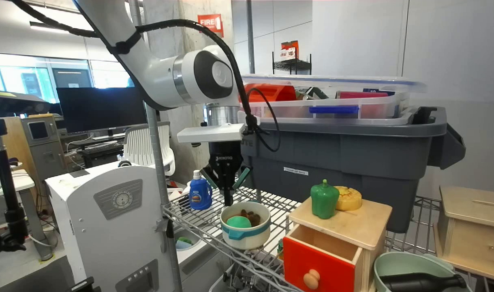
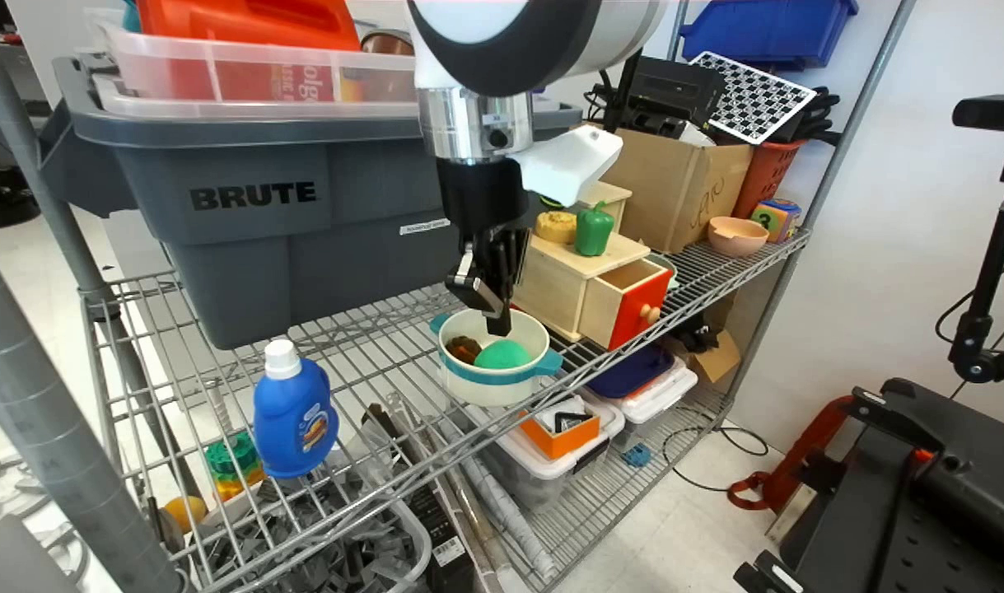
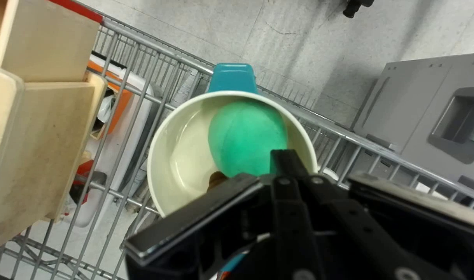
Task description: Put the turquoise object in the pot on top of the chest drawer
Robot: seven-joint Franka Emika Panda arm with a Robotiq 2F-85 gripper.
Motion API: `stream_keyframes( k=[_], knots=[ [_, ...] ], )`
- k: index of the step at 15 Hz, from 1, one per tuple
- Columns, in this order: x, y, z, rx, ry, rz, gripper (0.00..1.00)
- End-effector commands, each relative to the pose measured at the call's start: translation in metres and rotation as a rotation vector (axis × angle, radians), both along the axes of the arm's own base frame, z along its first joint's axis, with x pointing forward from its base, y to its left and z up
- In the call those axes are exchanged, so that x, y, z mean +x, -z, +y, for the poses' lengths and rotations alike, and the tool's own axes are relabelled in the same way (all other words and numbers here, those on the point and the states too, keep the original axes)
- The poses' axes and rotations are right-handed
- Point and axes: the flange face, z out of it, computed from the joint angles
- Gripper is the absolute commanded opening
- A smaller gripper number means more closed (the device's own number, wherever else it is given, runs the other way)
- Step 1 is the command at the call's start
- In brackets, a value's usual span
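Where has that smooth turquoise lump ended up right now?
In an exterior view, the turquoise lump sits inside the pale pot, beside brown pieces, below the gripper and to the picture's left of the red-fronted chest.

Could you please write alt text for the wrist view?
A turquoise object rests in a pale pot with a teal handle on a wire shelf. The shut black gripper hides the pot's lower right and part of a brown item inside; a wooden chest drawer stands at left.

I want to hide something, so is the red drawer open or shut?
Open. The red drawer sticks out of its wooden chest, showing its inside in both exterior views.
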Motion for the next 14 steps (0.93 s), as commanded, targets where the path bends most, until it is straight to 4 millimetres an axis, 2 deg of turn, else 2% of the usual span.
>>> stream_keyframes(
  k=[1,5,11,14],
  knots=[
    [-0.015,-0.014,0.000,-0.029,0.004,-0.019,0.27],
    [-0.019,-0.017,-0.003,-0.036,0.022,-0.017,0.55],
    [-0.014,-0.015,-0.016,-0.037,0.046,-0.016,0.98],
    [-0.011,-0.013,-0.022,-0.038,0.054,-0.014,1.00]
  ],
)
